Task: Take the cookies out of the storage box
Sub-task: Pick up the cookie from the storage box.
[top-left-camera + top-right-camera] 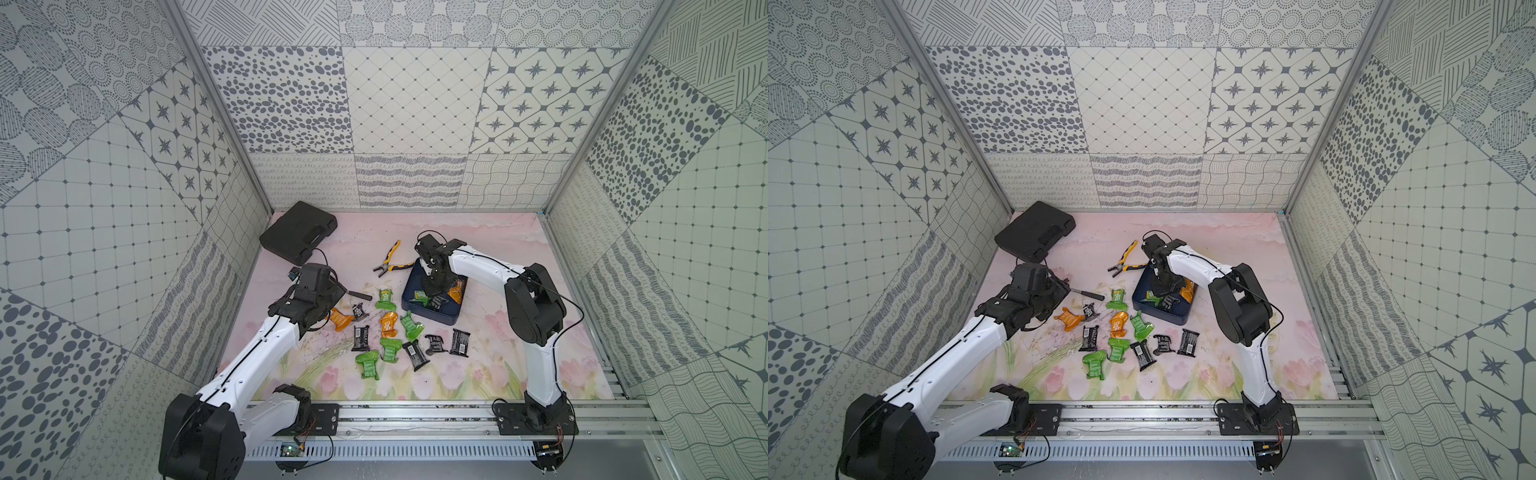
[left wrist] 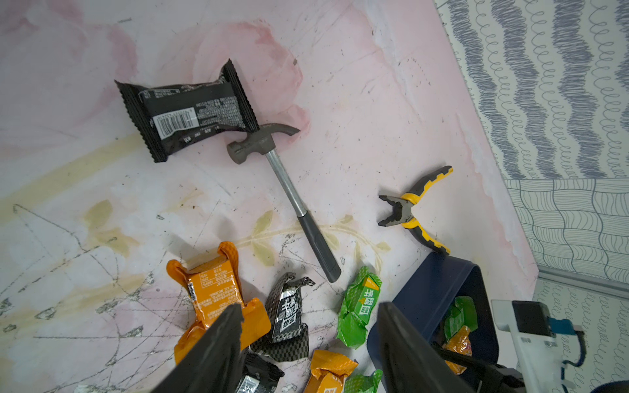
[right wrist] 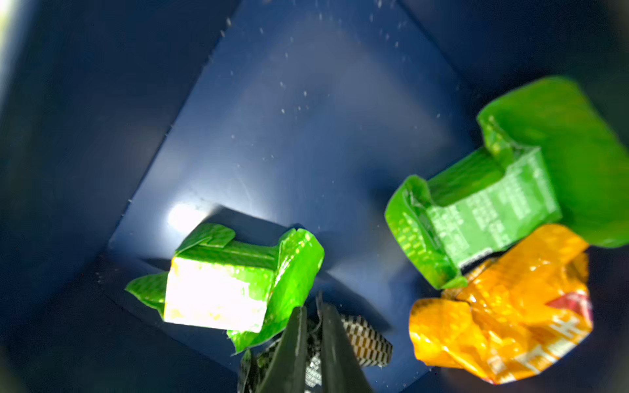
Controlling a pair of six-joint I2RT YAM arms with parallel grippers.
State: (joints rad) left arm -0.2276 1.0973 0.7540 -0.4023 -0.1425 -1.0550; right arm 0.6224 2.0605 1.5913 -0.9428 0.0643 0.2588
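1. Right gripper, both top views: lowered into the storage box, and the jaw state cannot be read from here. Cookies: about a dozen lie spread on the table between the arms, and a few more lie inside the box.
2. Left wrist view: left gripper released, fingers apart with nothing between them, above loose packets beside the box. A hammer and pliers lie near; neither is a task item.
3. Right wrist view: right gripper clenched on the crinkled edge of a black packet on the box floor. Two green packets and an orange packet lie beside it.
4. Handling, by judgement: the packets look light, with thin, slick foil and probably brittle contents. The flat crimped end is the best hold. A thin pinch may slip, so lift straight up, clear of the wall.
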